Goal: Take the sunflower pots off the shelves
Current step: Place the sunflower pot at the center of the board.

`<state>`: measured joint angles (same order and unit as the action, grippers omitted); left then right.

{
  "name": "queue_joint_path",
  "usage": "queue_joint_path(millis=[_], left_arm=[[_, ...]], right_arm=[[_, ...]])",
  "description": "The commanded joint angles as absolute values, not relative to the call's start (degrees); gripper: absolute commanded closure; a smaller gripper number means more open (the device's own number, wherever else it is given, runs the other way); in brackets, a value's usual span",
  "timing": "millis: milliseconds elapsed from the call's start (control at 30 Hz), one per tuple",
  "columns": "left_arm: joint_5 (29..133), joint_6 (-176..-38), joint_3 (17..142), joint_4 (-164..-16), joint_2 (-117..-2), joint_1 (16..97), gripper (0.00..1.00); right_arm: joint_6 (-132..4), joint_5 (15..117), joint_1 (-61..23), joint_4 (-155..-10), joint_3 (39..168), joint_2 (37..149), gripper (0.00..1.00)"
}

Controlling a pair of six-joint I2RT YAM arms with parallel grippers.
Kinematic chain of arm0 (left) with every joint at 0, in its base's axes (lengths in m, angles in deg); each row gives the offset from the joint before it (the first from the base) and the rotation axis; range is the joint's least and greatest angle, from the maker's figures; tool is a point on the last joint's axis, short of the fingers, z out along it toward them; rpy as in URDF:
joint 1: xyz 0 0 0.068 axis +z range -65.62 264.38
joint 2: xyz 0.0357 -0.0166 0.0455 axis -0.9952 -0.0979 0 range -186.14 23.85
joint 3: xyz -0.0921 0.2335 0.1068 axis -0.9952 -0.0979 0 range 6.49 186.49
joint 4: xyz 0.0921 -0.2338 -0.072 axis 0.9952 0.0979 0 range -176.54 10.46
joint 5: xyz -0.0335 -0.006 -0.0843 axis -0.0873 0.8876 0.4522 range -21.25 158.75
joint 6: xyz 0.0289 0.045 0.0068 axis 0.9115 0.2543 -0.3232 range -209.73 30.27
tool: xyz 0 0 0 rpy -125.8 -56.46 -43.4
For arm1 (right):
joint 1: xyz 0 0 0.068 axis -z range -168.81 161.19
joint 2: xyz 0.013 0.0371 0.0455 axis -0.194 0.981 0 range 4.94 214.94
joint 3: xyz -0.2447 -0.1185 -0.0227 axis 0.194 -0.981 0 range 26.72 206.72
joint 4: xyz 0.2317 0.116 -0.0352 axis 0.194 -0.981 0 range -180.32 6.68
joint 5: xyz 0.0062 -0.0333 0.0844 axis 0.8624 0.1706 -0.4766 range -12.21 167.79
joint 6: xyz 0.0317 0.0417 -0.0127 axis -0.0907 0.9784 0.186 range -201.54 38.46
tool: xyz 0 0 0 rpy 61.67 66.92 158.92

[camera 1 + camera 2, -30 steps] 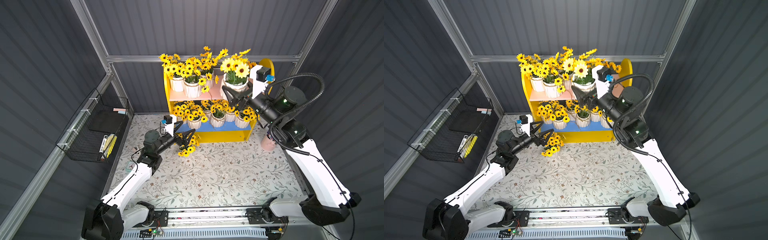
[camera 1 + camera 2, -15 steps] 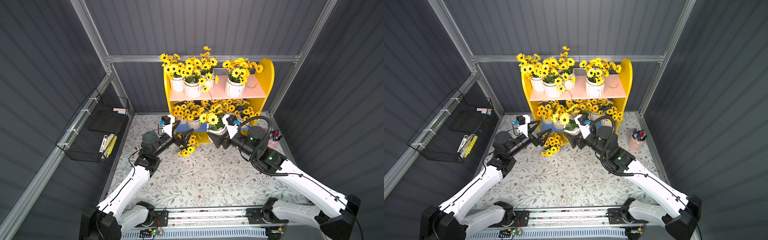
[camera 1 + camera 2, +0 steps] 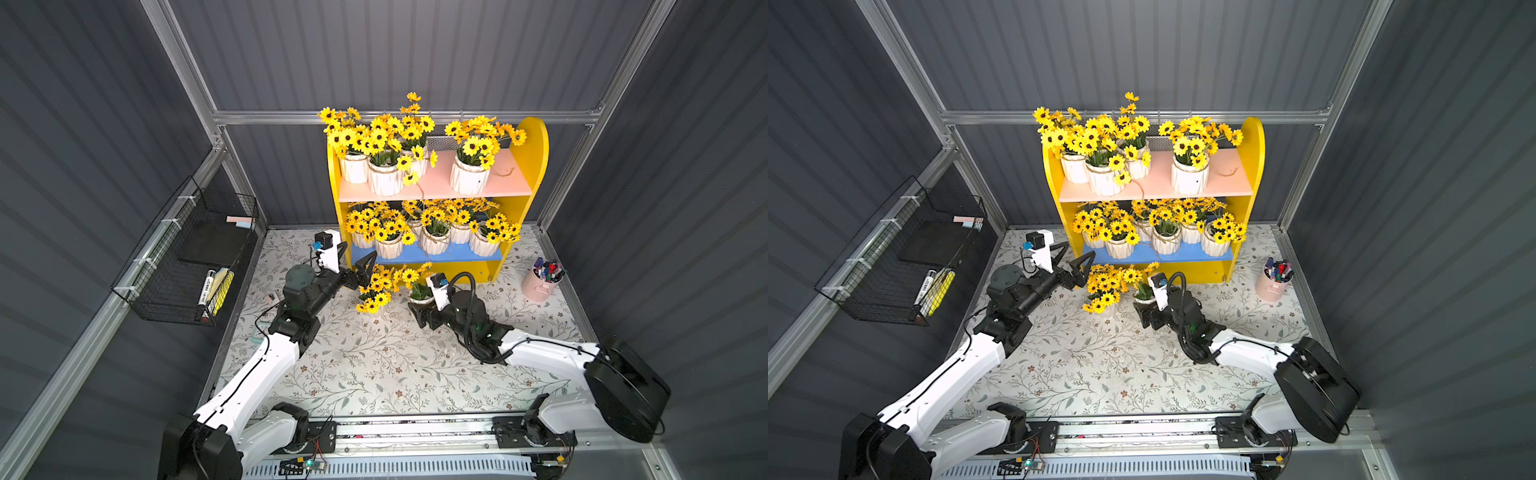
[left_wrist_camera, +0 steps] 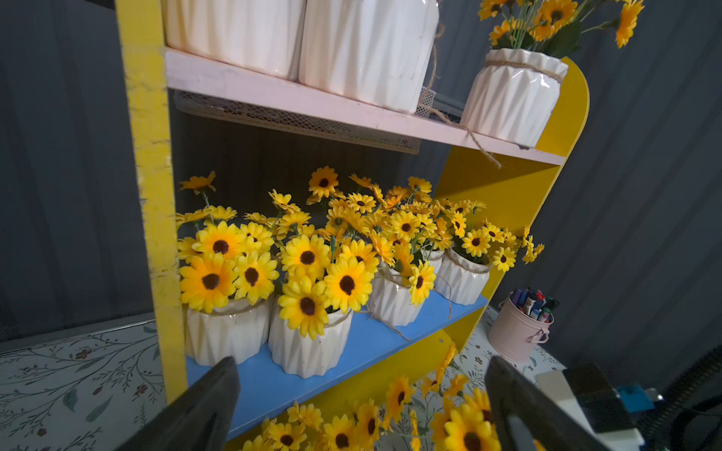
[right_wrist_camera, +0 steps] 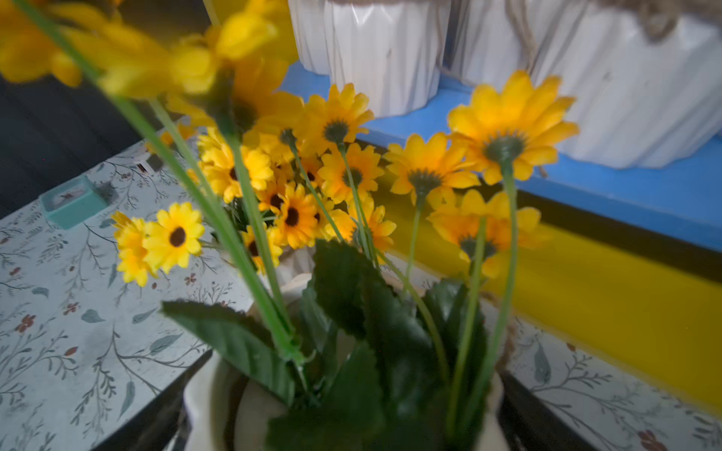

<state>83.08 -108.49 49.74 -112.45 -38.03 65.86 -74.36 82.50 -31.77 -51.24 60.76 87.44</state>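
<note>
- shelves [image 3: 530, 158] [image 3: 1252, 145]: a two-tier unit with yellow side panels, standing at the back of the floral tablecloth [image 3: 374, 365].
- pink upper board [image 3: 440, 183]: carries four sunflower pots [image 3: 384, 178]. three are crowded at the end nearer the black wire basket [image 3: 183, 266], and one stands apart towards the other end. a loose bit of twine [image 3: 505, 171] lies beside the lone pot.
- blue lower board [image 3: 457, 251] [image 4: 371, 343]: holds a crowded row of about six more pots, their blooms overlapping.
- free pot [image 3: 376, 291] [image 3: 1104, 291]: stands on the cloth just in front of the shelves, with no claw touching it.
- gripped pot [image 3: 419, 296] [image 5: 211, 398]: is low at the cloth just beside the free pot, off the shelves. in both top views its blooms touch its neighbour's.
- right gripper [image 3: 417, 306]: its jaws stand wide apart, one against each side of the gripped pot, as the right wrist view shows.
- left gripper [image 3: 355, 264] [image 3: 1073, 262] [image 4: 361, 365]: its jaws are spread wide and hold nothing. it hovers at the basket-side front corner of the shelves, just beside the free pot's flowers.
- pink cup of pens [image 3: 540, 286] [image 4: 515, 332]: sits on the cloth at the far side of the shelves.
- marker [image 3: 206, 286]: lies in the wire basket. the print on its barrel is too small to read.
- small teal box [image 5: 74, 199]: lies on the cloth. its face is too blurred to read.
</note>
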Motion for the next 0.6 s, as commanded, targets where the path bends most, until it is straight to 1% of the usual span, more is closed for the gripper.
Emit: queue_joint_path(millis=[0,67,233,367,433,567], left_arm=[[83.7,-109.0,49.3,-113.2,-38.5,66.0,0.01],[83.9,-108.9,49.0,-113.5,-38.7,66.0,0.00],[84.3,-108.1,48.7,-114.4,-38.6,66.0,0.01],[84.5,-107.9,48.4,-114.9,-38.7,66.0,0.00],[84.6,-107.8,48.3,-114.9,-38.8,66.0,0.01],[84.7,-107.6,48.4,-115.0,-39.0,65.9,0.01]], right_arm=[[-72.2,84.7,-31.9,-33.1,60.5,90.6,1.00],[-72.5,86.1,-31.9,-29.8,60.5,94.4,1.00],[-72.2,85.2,-32.2,-19.4,61.3,105.4,1.00],[-73.8,88.5,-33.8,-2.6,60.6,116.2,1.00],[-74.7,88.3,-34.9,-4.4,62.2,118.2,1.00],[-74.1,91.3,-36.6,-2.3,62.6,123.1,1.00]])
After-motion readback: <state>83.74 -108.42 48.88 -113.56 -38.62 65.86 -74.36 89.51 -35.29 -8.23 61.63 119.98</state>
